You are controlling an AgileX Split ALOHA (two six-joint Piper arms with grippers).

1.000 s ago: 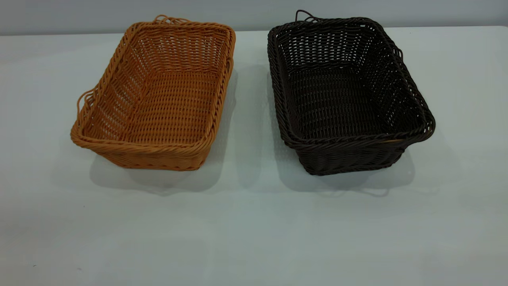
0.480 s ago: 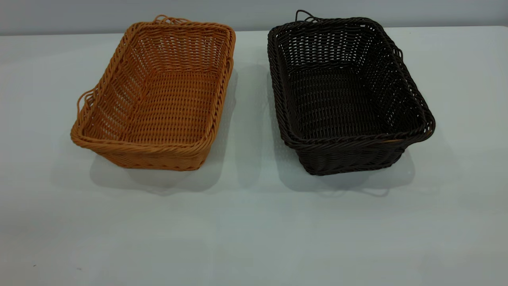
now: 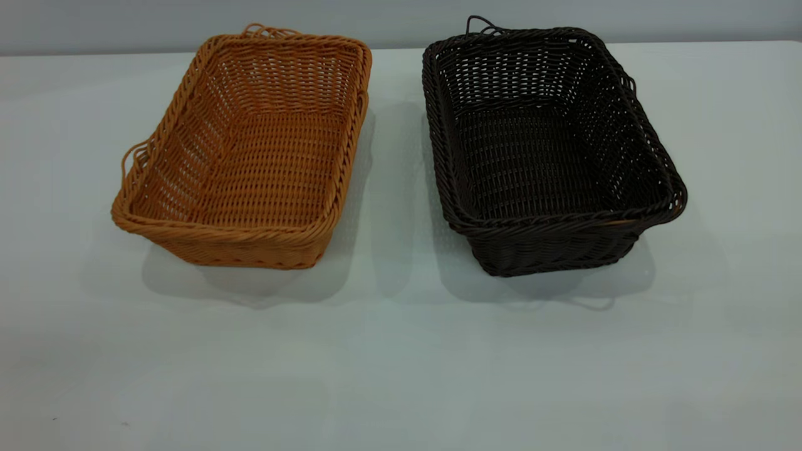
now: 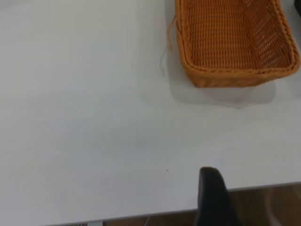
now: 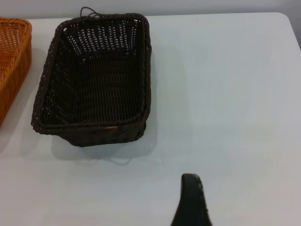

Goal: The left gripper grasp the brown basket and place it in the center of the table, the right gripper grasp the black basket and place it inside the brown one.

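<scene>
The brown basket (image 3: 250,150) sits upright on the table (image 3: 401,351) at the left, and it also shows in the left wrist view (image 4: 235,42). The black basket (image 3: 545,150) sits upright to its right, a narrow gap between them; it also shows in the right wrist view (image 5: 96,80). Both baskets are empty. Neither arm appears in the exterior view. My left gripper (image 4: 211,197) is back over the table's near edge, well short of the brown basket. My right gripper (image 5: 190,202) is above bare table, short of the black basket and off to one side.
The table's front edge (image 4: 141,214) runs just under my left gripper, with brown floor beyond it. A corner of the brown basket (image 5: 11,61) shows beside the black one in the right wrist view. A grey wall (image 3: 401,19) stands behind the table.
</scene>
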